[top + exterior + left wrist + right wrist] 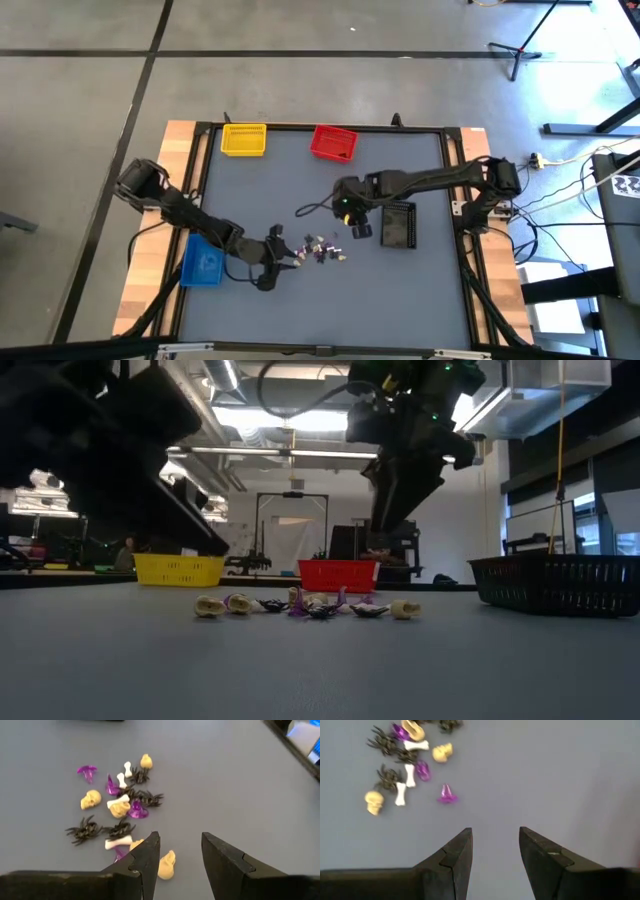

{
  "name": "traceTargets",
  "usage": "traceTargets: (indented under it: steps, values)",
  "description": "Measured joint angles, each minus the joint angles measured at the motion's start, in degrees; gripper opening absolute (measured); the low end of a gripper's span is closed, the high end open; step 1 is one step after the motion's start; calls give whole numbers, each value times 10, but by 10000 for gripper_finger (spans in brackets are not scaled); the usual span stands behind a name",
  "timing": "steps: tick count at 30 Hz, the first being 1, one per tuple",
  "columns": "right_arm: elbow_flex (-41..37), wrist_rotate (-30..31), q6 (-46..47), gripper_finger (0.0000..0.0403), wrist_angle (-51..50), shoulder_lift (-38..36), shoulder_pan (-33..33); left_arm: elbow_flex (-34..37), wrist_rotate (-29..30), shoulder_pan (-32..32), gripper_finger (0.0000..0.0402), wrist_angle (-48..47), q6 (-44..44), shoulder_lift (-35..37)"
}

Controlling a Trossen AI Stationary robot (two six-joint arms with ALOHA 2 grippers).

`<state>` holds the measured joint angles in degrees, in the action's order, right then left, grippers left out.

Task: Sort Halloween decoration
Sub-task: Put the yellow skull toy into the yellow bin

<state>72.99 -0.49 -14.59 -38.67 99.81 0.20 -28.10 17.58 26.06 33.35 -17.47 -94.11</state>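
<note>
— How far along are they, from where you stand?

— Barely begun, I'd say. The Halloween decoration (322, 249) lies in 1 loose cluster near the middle of the grey table (400, 300): tan skulls (90, 799), white bones (118, 801), dark spiders (83, 829) and purple hats (446, 794). From above, the yellow bin (243, 139) and the red bin (333, 143) at the far edge look bare inside, though I can't be sure; I can't see into the blue bin (203, 262) or the black bin (398, 224) well enough to say.

— And the arms?

— The left gripper (180, 857) sits low just beside the pile, jaws apart and holding nothing, with 1 tan skull right by a fingertip. The right gripper (495, 850) hangs above the table on the pile's other side, near the black bin, jaws also parted and bare.

— So everything is left?

— As far as I can see, every piece needs picking and dropping.

— What about the surface?

— Smooth matte grey with a wooden border (160, 200). Beyond it there's a concrete floor with dark seams (140, 90), cables, stands, ceiling lights (300, 420) and a lab space with equipment behind.
</note>
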Motion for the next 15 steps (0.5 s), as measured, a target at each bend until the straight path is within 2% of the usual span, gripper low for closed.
traceTargets:
  steps: [15]
  values:
    - [0, 3, 0, 161, 24, 0, 13, 0, 14, 0, 137, 27, 0, -55]
